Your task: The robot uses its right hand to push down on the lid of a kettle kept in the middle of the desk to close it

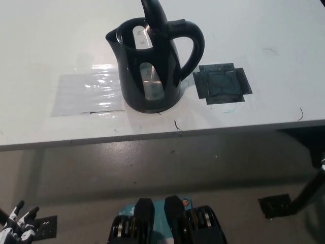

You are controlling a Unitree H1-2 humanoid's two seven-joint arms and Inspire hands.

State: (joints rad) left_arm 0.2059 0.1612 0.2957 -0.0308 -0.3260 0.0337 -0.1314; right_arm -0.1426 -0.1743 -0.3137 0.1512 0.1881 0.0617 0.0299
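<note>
Nothing is done yet: the black electric kettle (152, 66) stands at twelve o'clock on the white desk (264, 30), lid (153, 15) upright and open. The left hand (18, 221) rests at seven o'clock, fingers spread, empty. The right hand is out of view.

Kettle (152, 68) stands mid-desk (40, 35), lid (154, 15) tipped up over the open mouth, handle (192, 46) curving off to picture right. Open desktop all round it: only a flat clear sheet (86, 91) on one side and a flat black tape patch (222, 84) on the other, nothing upright. White left hand (18, 223) sits low at the picture's corner, well below the desk edge
</note>
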